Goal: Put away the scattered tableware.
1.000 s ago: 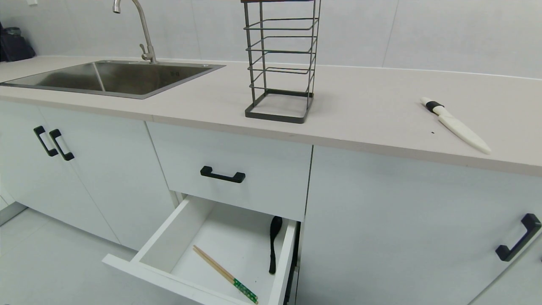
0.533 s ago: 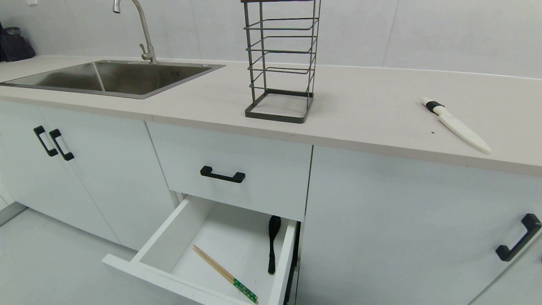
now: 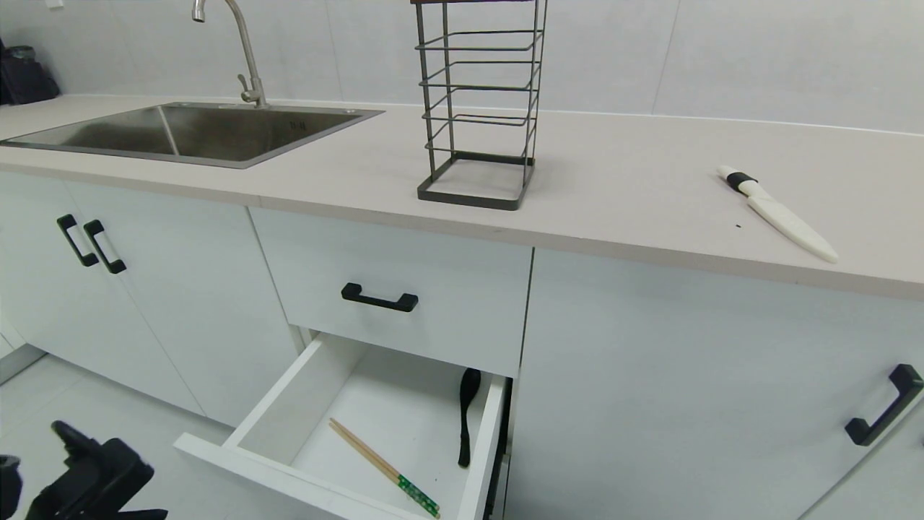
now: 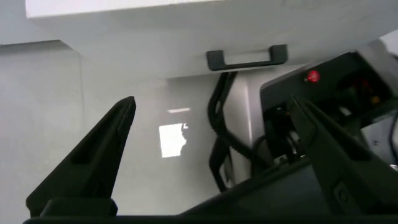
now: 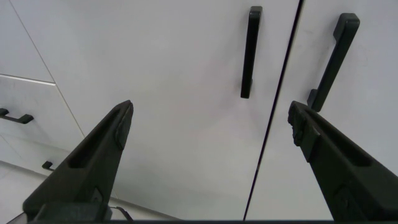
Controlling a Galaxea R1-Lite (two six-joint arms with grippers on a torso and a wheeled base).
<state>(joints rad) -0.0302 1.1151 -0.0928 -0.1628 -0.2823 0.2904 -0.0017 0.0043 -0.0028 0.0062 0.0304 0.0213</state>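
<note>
White knife (image 3: 778, 214) lies on the worktop (image 3: 621, 180) far to the right, on a diagonal: black-banded end toward the wall, tapered end toward the front edge. Chopsticks (image 3: 384, 468) sit slanted in the open drawer (image 3: 289, 415), green ends toward its front. A black spoon (image 3: 467, 415) lies along the right wall, bowl at the back. The left end effector (image 3: 43, 451) is low by the floor. Left wrist cam: its fingers are spread wide and empty below a drawer handle (image 4: 247, 57). Right wrist cam: the right end effector (image 5: 211, 143) is spread too, gripping nothing, facing cabinet doors (image 5: 174, 93).
</note>
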